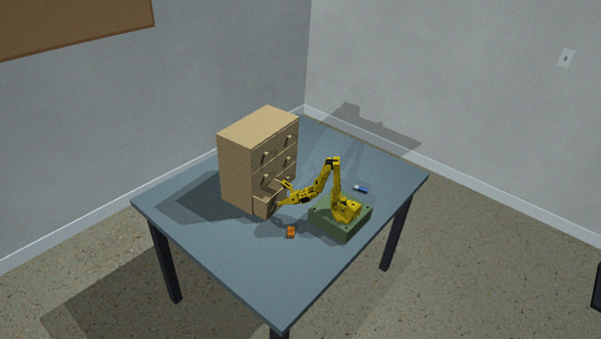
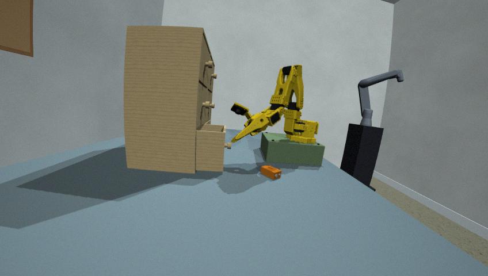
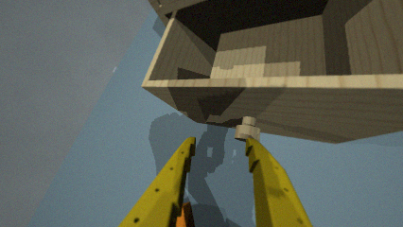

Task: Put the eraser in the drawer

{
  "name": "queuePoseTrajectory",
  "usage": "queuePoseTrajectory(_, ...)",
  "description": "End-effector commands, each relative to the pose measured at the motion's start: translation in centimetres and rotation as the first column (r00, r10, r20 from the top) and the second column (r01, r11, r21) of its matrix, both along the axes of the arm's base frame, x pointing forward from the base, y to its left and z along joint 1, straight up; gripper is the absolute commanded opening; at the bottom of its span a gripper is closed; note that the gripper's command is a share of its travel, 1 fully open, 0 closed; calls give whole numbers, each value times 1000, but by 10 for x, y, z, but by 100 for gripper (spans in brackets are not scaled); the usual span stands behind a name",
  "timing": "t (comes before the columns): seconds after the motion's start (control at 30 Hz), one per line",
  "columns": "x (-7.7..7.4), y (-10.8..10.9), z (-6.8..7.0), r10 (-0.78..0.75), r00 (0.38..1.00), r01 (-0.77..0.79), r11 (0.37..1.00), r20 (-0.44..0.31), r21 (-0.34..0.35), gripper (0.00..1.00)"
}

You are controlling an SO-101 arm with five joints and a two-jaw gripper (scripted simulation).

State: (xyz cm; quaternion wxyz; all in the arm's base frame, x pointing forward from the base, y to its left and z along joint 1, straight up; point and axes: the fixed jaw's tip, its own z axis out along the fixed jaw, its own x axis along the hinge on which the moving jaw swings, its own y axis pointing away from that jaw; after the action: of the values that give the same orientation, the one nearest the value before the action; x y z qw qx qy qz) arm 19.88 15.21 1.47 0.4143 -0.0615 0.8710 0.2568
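The eraser, a small blue and white block (image 1: 360, 189), lies on the table behind the arm's base. The wooden chest (image 1: 236, 174) (image 2: 160, 102) has its bottom-left drawer (image 1: 261, 207) (image 2: 209, 150) (image 3: 293, 106) pulled partly out. The part of its floor that shows in the wrist view bears nothing; the rest is dark. My gripper (image 1: 279, 203) (image 2: 232, 141) (image 3: 220, 140) is partly open and empty, just in front of this drawer. Its right finger overlaps the drawer's knob (image 2: 228, 145) (image 3: 247, 131) in the wrist view; I cannot tell whether they touch.
An orange block (image 1: 290, 231) (image 2: 270, 172) (image 3: 185, 216) lies on the table (image 1: 250, 259) (image 2: 239, 232) between the open drawer and the green base block (image 1: 327, 223) (image 2: 294, 153). The chest's other visible drawers look shut.
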Motion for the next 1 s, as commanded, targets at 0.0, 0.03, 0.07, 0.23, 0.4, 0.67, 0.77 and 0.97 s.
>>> queuePoseTrajectory(0.0, 1, 1, 4, 18, 1000, -18, 999, -6, -39, 21)
queuePoseTrajectory(0.03, 1, 1, 5, 22, 1000, -22, 999, -8, -49, 21)
queuePoseTrajectory(0.07, 1, 0, 6, 26, 1000, -27, 998, -11, -60, 21)
queuePoseTrajectory(0.23, -1, -1, 10, 48, 999, -50, 993, -25, -110, 21)
queuePoseTrajectory(0.4, -4, -4, 14, 70, 997, -75, 985, -41, -158, 21)
queuePoseTrajectory(0.67, -9, -8, 20, 97, 993, -108, 971, -62, -214, 21)
queuePoseTrajectory(0.77, -12, -10, 22, 111, 991, -125, 962, -73, -241, 21)
queuePoseTrajectory(0.97, -19, -16, 28, 139, 986, -161, 942, -98, -293, 21)
